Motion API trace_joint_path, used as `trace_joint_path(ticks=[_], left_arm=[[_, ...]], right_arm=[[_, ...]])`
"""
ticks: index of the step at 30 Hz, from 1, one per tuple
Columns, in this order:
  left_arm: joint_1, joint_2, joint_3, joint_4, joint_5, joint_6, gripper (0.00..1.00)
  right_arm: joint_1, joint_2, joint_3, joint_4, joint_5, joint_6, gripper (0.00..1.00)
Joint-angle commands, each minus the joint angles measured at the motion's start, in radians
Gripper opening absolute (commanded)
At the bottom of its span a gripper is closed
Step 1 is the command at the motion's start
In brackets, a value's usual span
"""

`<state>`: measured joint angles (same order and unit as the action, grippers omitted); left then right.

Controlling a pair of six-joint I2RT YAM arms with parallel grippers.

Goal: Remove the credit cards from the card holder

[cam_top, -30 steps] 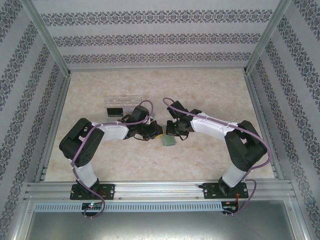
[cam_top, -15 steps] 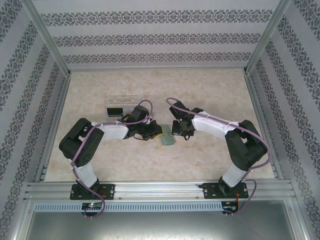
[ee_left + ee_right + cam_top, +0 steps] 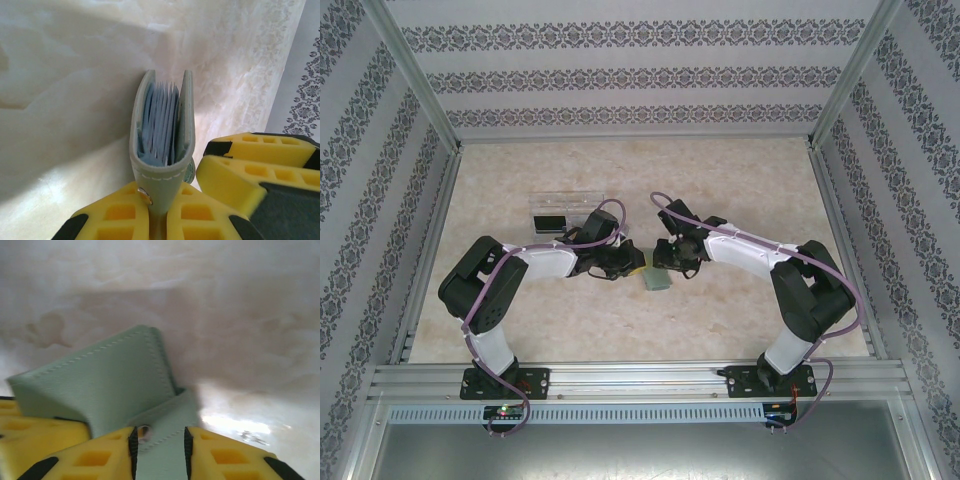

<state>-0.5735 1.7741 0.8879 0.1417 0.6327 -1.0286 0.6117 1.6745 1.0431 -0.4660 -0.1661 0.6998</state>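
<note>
Several bluish leaves (image 3: 161,117) stand packed inside the half-open card holder (image 3: 160,172).

**Tabletop layout**

- The card holder (image 3: 657,281) lies on the tabletop (image 3: 750,180), near the middle. My left end effector (image 3: 623,263) is at its left rear and my right end effector (image 3: 666,262) is just behind it. The two end effectors are close together.
- **Left wrist view:** the card holder stands on edge. Its folded end is held between my left fingers (image 3: 120,220), and its inner pockets (image 3: 160,120) point away from me. My right fingers (image 3: 240,175) are just beside it on the right.
- **Right wrist view:** the closing tab (image 3: 165,440) lies between my right fingers.
- A tray (image 3: 567,203) sits behind my left arm (image 3: 510,270), well apart from the card holder.
</note>
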Motion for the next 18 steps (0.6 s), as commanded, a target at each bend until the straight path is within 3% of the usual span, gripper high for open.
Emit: trace_joint_path(ticks=[1,13,15,18], left_arm=[[0.011,0.016,0.019,-0.018,0.010,0.012,0.00],[0.010,0.025,0.018,-0.010,0.019,0.012,0.00],[0.011,0.022,0.016,-0.010,0.015,0.010,0.00],[0.011,0.015,0.011,-0.020,0.001,0.008,0.00]], right_arm=[[0.012,0.002,0.015,0.031,-0.069,-0.014,0.34],[0.031,0.060,0.043,-0.037,-0.049,-0.034,0.33],[0.033,0.064,0.047,-0.064,-0.020,-0.036,0.28],[0.033,0.065,0.050,-0.118,0.073,-0.032,0.12]])
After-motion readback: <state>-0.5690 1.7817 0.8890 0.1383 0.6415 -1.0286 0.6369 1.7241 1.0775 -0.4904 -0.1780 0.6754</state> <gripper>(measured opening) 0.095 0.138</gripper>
